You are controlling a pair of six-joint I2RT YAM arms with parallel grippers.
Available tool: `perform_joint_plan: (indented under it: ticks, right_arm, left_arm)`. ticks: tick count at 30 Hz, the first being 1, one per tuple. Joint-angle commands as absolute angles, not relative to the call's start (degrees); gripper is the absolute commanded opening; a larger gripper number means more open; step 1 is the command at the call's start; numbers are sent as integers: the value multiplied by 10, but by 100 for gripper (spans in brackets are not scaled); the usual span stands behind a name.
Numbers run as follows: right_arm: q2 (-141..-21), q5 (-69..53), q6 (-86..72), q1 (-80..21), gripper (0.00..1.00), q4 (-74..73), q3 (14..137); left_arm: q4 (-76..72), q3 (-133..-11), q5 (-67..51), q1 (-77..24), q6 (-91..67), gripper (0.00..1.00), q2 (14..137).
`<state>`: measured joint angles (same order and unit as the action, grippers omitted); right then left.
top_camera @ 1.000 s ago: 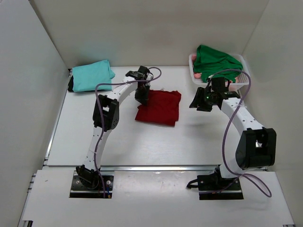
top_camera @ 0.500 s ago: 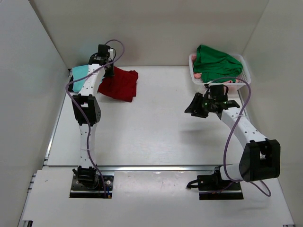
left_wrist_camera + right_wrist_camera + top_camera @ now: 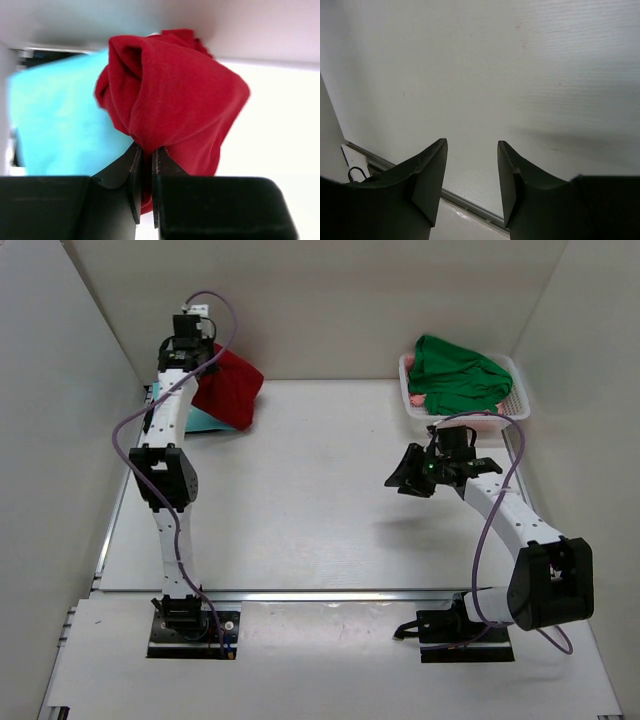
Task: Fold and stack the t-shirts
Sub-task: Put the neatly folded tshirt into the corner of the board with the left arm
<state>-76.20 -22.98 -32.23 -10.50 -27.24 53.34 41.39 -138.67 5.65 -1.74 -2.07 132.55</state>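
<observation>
Risk lay in the drop: the left gripper (image 3: 143,150), clenched on one bunched fold of the soft dark red cloth t-shirt (image 3: 170,90), held it above the folded light teal cloth t-shirt (image 3: 55,115) far left, so it could land crumpled; the right gripper (image 3: 470,150) hung open, empty

The left end effector (image 3: 203,368) holds dark red t-shirt (image 3: 232,390).
</observation>
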Motion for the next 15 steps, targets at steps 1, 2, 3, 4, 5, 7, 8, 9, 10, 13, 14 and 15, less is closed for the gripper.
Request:
perform_joint_plan:
  ticks: [1,2,3,4,5,7,8,9,10,13,14,15]
  right_arm:
    - [-757,-222,-305,-91,42,-279,574]
    - [-761,-221,-307,-97,42,-279,580]
    - [-767,-218,-306,-96,41,-280,586]
    - [-772,-220,-306,-97,42,-282,587]
    - [-780,-218,-308,-102,42,-286,594]
    - [-793,-218,-309,-107,41,-279,608]
    - [-803,-217,-314,-114,42,-277,610]
    - [-806,-217,-318,-119,41,-279,616]
    - [-810,-215,-316,-117,41,-279,623]
    - [-823,-217,-316,-126,41,-278,635]
    - [-823,-213,-316,-122,42,-278,632]
    - [-827,-218,-316,-126,41,-277,638]
  left_arm:
    - [356,-1379,42,35,-46,0,1259]
    - [355,-1381,41,46,-50,0,1261]
    - [351,-1376,41,52,-49,0,1266]
    - [346,-1369,43,61,-53,0,1267]
    - [337,-1355,31,66,-61,0,1269]
    - [330,-1344,33,76,-72,0,1282]
    - [333,-1344,20,85,-72,0,1287]
    - [337,-1344,24,88,-83,0,1295]
    - [338,-1343,22,91,-86,0,1303]
    - [347,-1330,34,99,-93,23,1318]
    - [347,-1331,43,103,-102,39,1321]
    - [352,-1332,57,100,-102,62,1322]
